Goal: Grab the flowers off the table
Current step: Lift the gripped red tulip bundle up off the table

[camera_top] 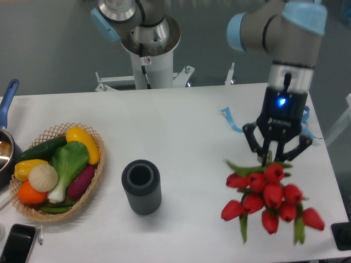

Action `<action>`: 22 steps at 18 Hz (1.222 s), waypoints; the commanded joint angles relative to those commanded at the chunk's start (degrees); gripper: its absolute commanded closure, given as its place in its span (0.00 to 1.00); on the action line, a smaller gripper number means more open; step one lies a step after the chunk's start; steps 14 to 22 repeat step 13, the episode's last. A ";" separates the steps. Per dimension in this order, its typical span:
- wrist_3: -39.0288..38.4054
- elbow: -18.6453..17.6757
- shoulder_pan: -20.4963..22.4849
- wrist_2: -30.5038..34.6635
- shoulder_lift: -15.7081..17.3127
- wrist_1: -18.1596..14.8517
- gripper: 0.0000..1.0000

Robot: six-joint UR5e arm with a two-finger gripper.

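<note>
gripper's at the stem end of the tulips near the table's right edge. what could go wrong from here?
1. The gripper holds the stems with the red heads of the flowers hanging far out from it; the bunch may droop or slip on the way.
2. The fingers have closed on the stems, but the grasp may hold few of them.
3. The flowers hang in the air near the table edge; a drop could send them off it.

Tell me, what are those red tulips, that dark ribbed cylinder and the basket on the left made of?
The bunch of red tulips looks artificial, likely plastic or fabric: the heads are uniform and slightly glossy. The dark grey ribbed cylinder seems matte rubber or plastic, hollow at the top. The tan woven basket looks like wicker, with an open lattice rim. None of this is certain from the picture alone.
</note>
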 joint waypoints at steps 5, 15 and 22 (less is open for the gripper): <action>0.09 0.52 0.27 -1.86 -0.09 0.09 0.76; 0.26 0.26 0.00 -1.77 -0.26 0.09 0.76; 0.26 0.26 0.00 -1.77 -0.26 0.09 0.76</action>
